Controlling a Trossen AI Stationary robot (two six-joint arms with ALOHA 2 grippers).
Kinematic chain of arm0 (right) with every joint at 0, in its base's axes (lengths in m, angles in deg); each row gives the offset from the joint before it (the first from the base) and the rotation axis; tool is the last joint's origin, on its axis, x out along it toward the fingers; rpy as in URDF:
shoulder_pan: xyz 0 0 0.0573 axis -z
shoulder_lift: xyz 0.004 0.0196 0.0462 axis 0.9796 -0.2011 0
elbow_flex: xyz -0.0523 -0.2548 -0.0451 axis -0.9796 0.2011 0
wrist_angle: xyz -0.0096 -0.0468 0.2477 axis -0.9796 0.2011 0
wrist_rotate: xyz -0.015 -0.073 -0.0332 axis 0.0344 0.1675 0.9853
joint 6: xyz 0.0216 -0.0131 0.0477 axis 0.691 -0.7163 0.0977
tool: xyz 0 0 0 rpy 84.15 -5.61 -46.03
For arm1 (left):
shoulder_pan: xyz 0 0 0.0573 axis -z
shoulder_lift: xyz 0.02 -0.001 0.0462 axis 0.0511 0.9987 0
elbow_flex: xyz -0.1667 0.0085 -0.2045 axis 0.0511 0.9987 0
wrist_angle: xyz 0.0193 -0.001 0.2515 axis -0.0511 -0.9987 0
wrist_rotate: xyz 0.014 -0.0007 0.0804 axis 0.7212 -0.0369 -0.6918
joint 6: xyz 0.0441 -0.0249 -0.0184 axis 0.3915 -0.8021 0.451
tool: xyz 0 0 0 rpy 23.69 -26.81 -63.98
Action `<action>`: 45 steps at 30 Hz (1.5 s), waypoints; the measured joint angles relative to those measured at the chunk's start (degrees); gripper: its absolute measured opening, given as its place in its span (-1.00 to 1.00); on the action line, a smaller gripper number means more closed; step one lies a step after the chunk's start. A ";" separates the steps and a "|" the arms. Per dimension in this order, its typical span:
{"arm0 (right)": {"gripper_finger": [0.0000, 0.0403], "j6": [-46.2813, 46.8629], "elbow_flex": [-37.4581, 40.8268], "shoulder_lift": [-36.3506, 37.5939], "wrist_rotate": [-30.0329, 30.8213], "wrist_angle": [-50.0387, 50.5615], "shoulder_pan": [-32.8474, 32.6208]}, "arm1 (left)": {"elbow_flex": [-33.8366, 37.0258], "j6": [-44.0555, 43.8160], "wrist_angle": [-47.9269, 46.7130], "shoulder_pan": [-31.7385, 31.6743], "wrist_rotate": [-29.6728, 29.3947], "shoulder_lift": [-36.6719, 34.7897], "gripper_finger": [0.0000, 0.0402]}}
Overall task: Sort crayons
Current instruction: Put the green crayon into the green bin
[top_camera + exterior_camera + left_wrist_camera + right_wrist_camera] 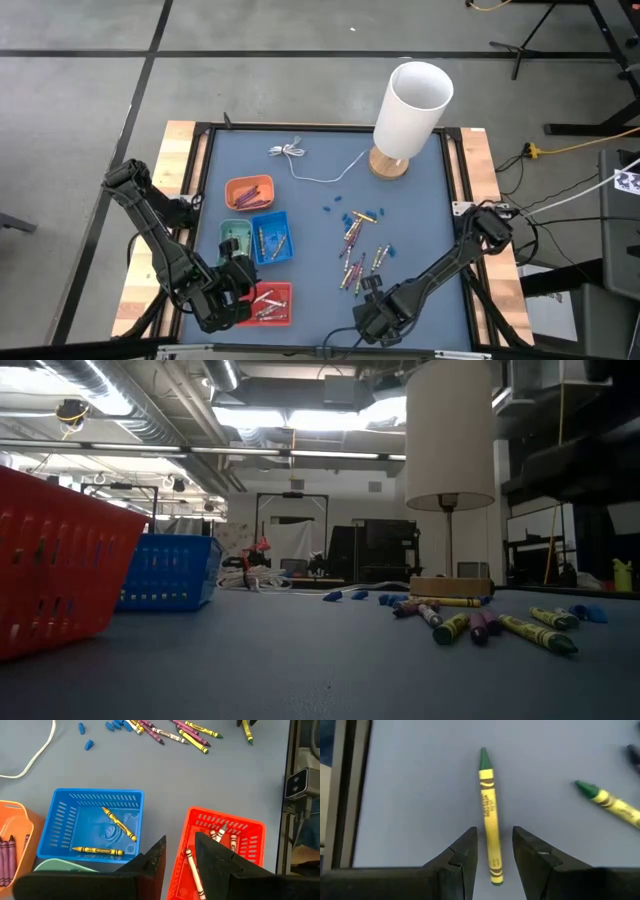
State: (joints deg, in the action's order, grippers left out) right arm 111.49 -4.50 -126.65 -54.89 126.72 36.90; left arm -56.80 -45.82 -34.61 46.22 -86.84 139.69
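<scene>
Crayons [357, 252] lie scattered, yellow-wrapped with green tips, others purple.

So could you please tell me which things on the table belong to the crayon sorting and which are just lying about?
Job: loose crayons; orange, blue, red and green baskets.
Lying about: lamp; white cable; small blue bits.

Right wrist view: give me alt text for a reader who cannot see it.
The right pincer hangs open just above the blue-grey table, its two dark fingers on either side of a yellow-wrapped crayon with a green tip lying flat. A second crayon of the same kind lies apart, near the picture's edge.
</scene>
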 joint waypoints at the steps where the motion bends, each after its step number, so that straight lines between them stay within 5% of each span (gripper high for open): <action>1: -0.39 0.00 0.00 -0.34 -0.54 -0.12 0.00 | 0.00 0.00 -0.01 0.00 0.00 0.00 -0.56; 7: -0.45 0.00 0.42 -0.49 -0.90 -0.27 0.00 | 0.00 0.01 0.08 0.00 -0.02 0.00 -0.56; 18: -0.96 -0.02 0.50 -0.47 -0.29 -0.38 0.03 | 0.00 0.46 4.06 0.00 -0.35 0.00 -0.56; 38: -0.92 -9.90 -9.31 -0.57 0.38 -9.83 9.78 | 0.00 1.87 7.32 -2.58 -3.16 0.00 -0.56; 45: -0.92 -14.63 -9.80 -0.57 0.58 -23.86 13.66 | 0.00 4.05 7.08 -2.21 7.30 0.00 -0.56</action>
State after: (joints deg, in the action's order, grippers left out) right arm 96.86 -14.30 -127.23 -54.31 102.86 50.56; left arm -56.80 -41.76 -27.53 44.01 -79.54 139.69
